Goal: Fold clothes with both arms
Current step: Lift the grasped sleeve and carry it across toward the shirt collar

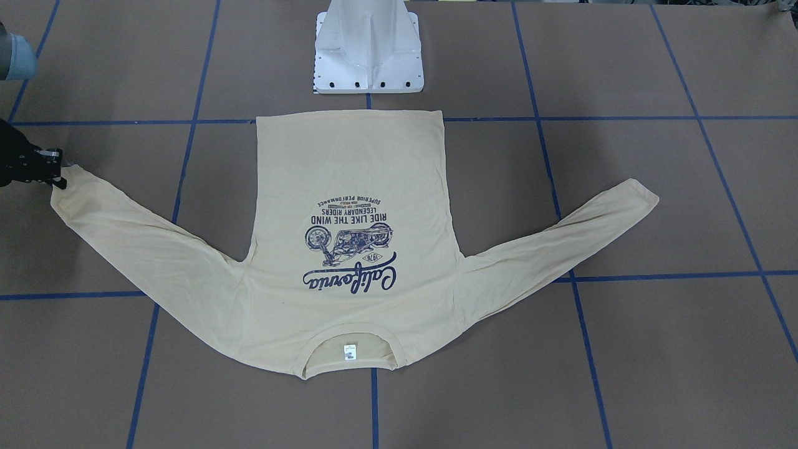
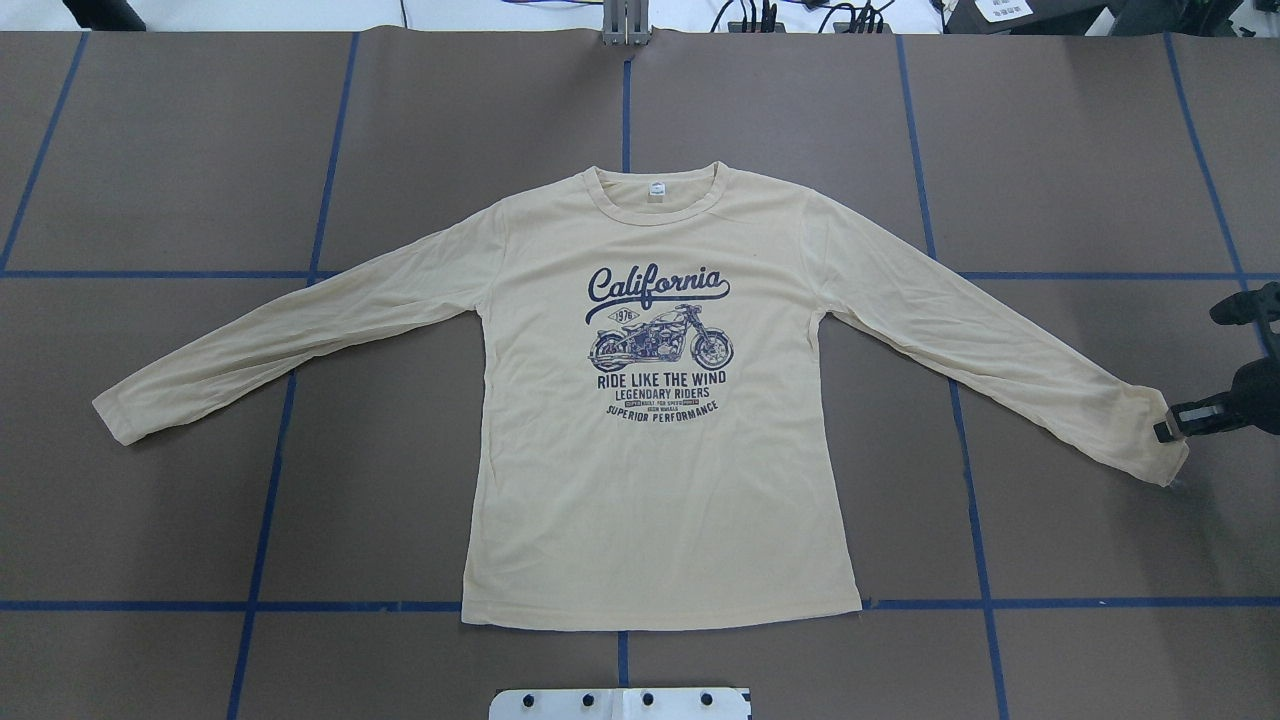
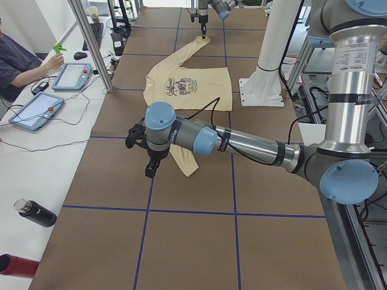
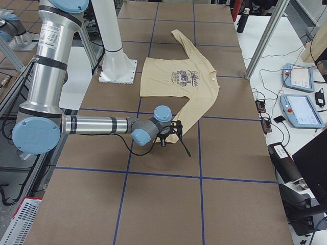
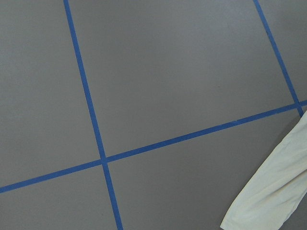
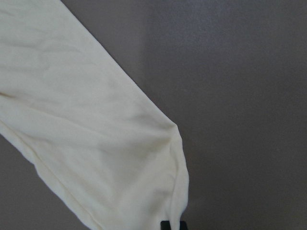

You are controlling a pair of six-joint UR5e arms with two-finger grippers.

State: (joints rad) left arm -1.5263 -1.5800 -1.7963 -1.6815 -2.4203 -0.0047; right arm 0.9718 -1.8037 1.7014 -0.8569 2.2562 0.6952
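Observation:
The cream-yellow long-sleeved shirt [image 2: 650, 480] lies flat on the brown table with its navy "California" motorcycle print up, both sleeves spread and the collar away from the robot. My right gripper [image 2: 1165, 430] is at the right sleeve's cuff [image 2: 1150, 445], shut on its edge. In the right wrist view the cloth [image 6: 96, 143] puckers toward the fingertips [image 6: 171, 225]. My left gripper [image 3: 150, 169] hovers beside the left sleeve's cuff [image 3: 187, 166]. It shows only in the exterior left view, so I cannot tell if it is open. The left wrist view shows that cuff [image 5: 268, 201] at the bottom right.
The white pedestal base [image 1: 368, 50] stands just behind the shirt's hem. Blue tape lines [image 2: 300, 300] grid the table. A side bench holds tablets [image 3: 72, 75] and a black bottle [image 3: 36, 212], with an operator [image 3: 18, 60] seated there.

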